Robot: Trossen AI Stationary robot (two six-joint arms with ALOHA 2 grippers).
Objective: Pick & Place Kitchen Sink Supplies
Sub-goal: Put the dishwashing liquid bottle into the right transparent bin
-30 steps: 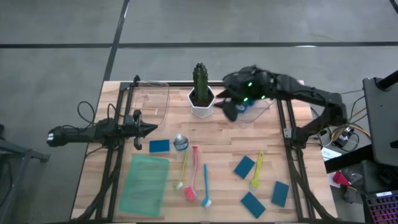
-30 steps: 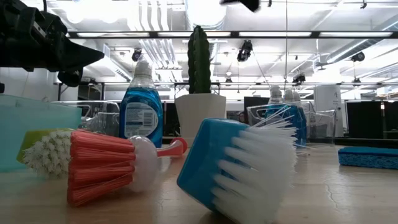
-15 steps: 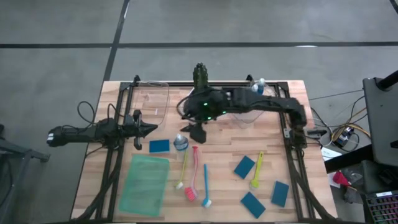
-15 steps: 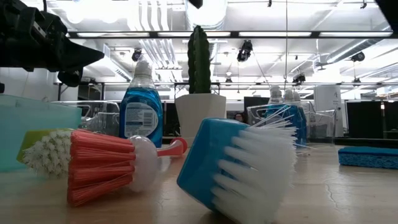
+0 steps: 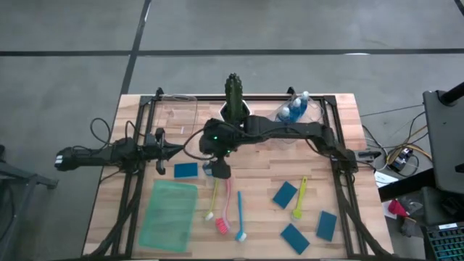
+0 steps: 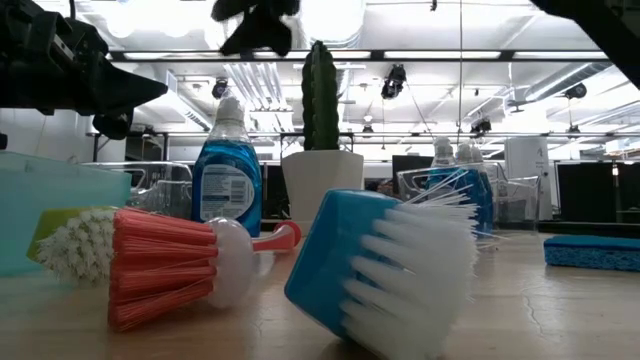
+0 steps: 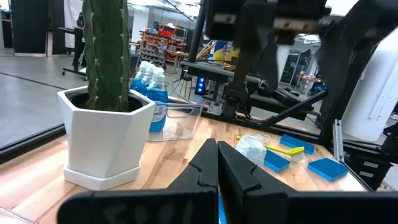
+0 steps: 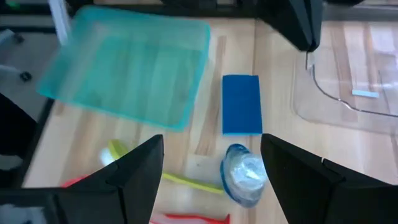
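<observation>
The right hand [image 5: 220, 169], fingers spread wide, hovers directly above an upright blue dish-soap bottle [image 8: 244, 174] standing mid-tabletop [image 5: 261, 181], its pale cap pointing straight up between the open fingers. A teal-blue sponge [image 5: 185, 170] lies just beside the bottle, toward the left arm, and the yellow brush [image 5: 214, 197] lies near it toward the table's front edge. The left hand [image 5: 168, 151], its fingers pressed together, waits near the tabletop's left edge. The right hand is plainly the nearer; a straight descent looks likely to straddle the bottle.
</observation>
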